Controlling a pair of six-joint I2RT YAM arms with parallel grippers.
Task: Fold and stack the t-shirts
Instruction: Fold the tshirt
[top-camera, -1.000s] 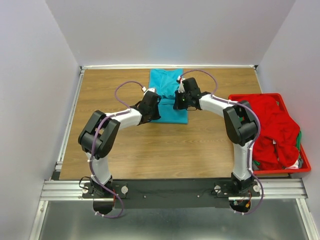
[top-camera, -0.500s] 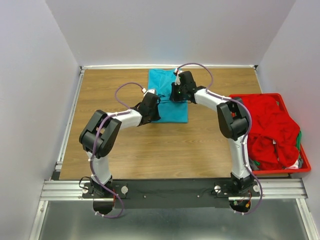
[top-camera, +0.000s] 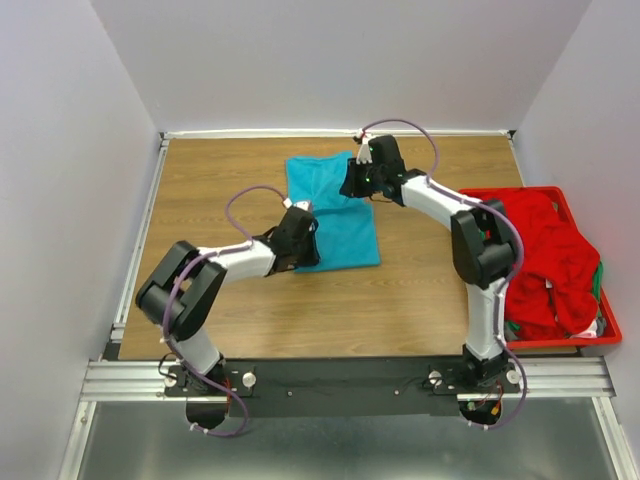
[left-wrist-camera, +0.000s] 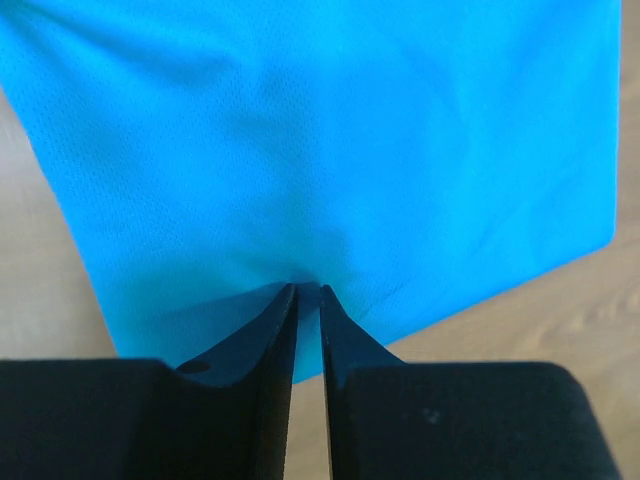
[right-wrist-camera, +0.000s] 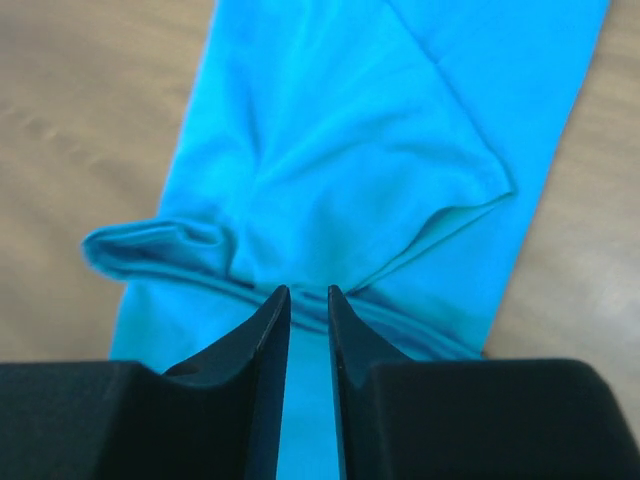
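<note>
A teal t-shirt (top-camera: 338, 212) lies partly folded on the wooden table, skewed so that its far end sits to the left. My left gripper (top-camera: 299, 243) is at its near left edge, jaws shut on a pinch of teal cloth (left-wrist-camera: 330, 150). My right gripper (top-camera: 357, 182) is at the shirt's far right side, jaws slightly open and empty above the teal cloth (right-wrist-camera: 340, 170). A sleeve flap shows just ahead of the right fingers. Red shirts (top-camera: 540, 250) with a bit of green (top-camera: 599, 278) lie heaped in the crate.
A red plastic crate (top-camera: 612, 338) stands at the table's right edge, beside the right arm. Grey walls close off the table at the back and both sides. Bare wood (top-camera: 200, 200) lies left of the shirt and in front of it.
My right gripper has moved toward the back wall and my left gripper toward the near edge, only the left holding the teal shirt. The shirt is now stretched longer and skewed to the left.
</note>
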